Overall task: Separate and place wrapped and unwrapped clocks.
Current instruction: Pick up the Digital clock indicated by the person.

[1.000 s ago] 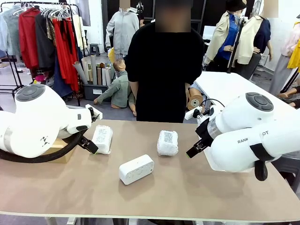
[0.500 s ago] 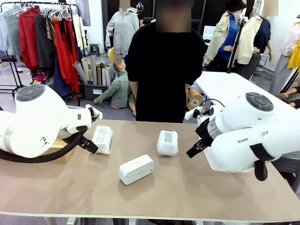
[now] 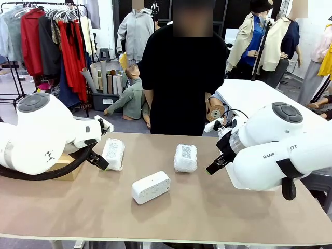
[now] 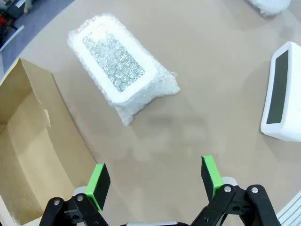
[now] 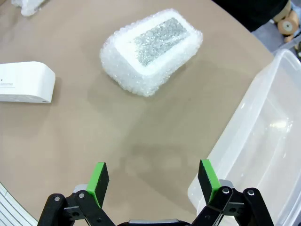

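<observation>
Standstill since a second ago: left gripper (image 4: 154, 178) and right gripper (image 5: 153, 180) hovering, jaws wide open, empty. Left wrapped clock (image 3: 113, 153), middle wrapped clock (image 3: 185, 157) and bare clock (image 3: 150, 187) lying apart on table (image 3: 233, 207), untouched. Treat sorting as not yet begun.

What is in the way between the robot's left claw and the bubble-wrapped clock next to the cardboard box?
Nothing that I can see. The left gripper is open, and just bare table lies between it and the wrapped clock. The cardboard box sits off to one side, not in the path.
</observation>
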